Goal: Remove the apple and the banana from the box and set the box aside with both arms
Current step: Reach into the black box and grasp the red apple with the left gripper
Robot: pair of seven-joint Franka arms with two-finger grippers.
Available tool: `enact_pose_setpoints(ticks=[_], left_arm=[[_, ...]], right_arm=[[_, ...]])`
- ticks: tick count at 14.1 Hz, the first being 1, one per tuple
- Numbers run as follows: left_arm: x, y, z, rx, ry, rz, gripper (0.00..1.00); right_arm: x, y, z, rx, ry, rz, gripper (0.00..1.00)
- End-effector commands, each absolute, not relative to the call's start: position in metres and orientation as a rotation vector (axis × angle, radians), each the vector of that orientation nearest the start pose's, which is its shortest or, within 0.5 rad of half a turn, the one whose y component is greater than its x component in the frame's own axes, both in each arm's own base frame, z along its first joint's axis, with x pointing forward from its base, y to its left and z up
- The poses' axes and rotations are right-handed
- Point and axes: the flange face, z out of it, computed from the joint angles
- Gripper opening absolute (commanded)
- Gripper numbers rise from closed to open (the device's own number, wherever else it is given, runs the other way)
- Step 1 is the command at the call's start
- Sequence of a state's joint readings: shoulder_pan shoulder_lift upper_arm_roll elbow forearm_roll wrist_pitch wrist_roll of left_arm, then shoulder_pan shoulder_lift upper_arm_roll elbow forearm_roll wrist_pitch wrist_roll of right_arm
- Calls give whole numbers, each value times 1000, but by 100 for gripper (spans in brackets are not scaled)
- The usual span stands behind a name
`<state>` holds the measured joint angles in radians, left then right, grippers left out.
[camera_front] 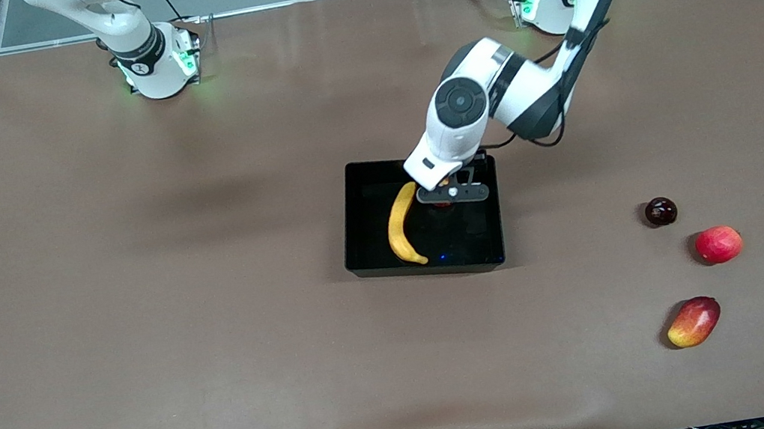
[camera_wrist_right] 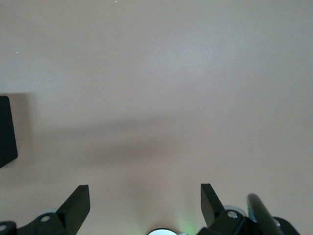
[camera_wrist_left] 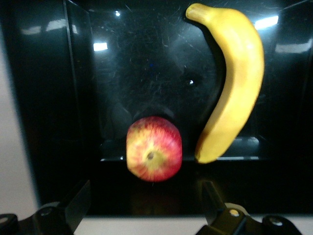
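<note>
The left gripper (camera_front: 452, 194) hangs over the box (camera_front: 357, 203), fingers (camera_wrist_left: 73, 203) spread wide and empty; under it lie the apple (camera_wrist_left: 154, 155) and, beside that, the banana (camera_front: 402, 226). The right gripper (camera_wrist_right: 145, 205) waits over bare table (camera_wrist_right: 161, 83), spread wide and empty. No writing is readable.

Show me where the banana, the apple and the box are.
banana (camera_wrist_left: 234, 83): left wrist view, middle of its curve.
apple (camera_wrist_left: 154, 148): left wrist view, its centre.
box (camera_front: 428, 267): front view, its near wall.

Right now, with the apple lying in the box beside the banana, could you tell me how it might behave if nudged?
The apple looks round and smooth, so it would probably roll rather than slide. The box has a glossy floor, which likely offers little grip. Its upright walls and the banana beside it should stop it soon. The left gripper hangs over it, fingers open.
</note>
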<state>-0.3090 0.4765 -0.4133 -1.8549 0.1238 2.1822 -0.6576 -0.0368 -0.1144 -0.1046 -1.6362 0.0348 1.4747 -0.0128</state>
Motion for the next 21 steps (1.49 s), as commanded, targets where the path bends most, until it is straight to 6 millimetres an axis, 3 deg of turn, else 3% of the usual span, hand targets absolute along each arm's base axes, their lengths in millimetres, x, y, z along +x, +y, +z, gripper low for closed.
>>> enact_pose_setpoints(ticks=[1, 5, 6, 7, 9, 10, 12, 15, 18, 19, 21], left_arm=[[485, -405, 255, -3135, 155, 194, 100], [482, -408, 225, -3139, 162, 230, 99], [482, -408, 220, -3133, 169, 236, 95], [482, -407, 216, -3124, 184, 233, 82], [482, -407, 216, -3118, 194, 227, 18], [482, -408, 217, -3119, 198, 223, 0], [492, -403, 239, -3123, 194, 182, 0], [516, -399, 310, -3105, 160, 122, 0], [544, -380, 382, -3081, 99, 104, 0], [550, -368, 399, -3078, 112, 91, 0], [575, -316, 423, -3090, 127, 70, 0]], right_arm=[[501, -74, 648, -3065, 194, 65, 100], [501, -75, 648, -3063, 199, 67, 100], [501, -75, 648, -3063, 197, 67, 100], [501, -74, 648, -3063, 194, 67, 100], [500, -75, 648, -3063, 196, 67, 100], [500, -75, 648, -3063, 199, 69, 100], [500, -75, 648, -3062, 199, 71, 100], [501, -75, 647, -3062, 199, 74, 100], [501, -75, 647, -3062, 199, 74, 100], [501, -75, 647, -3062, 199, 74, 100], [501, -76, 647, -3062, 201, 74, 100]])
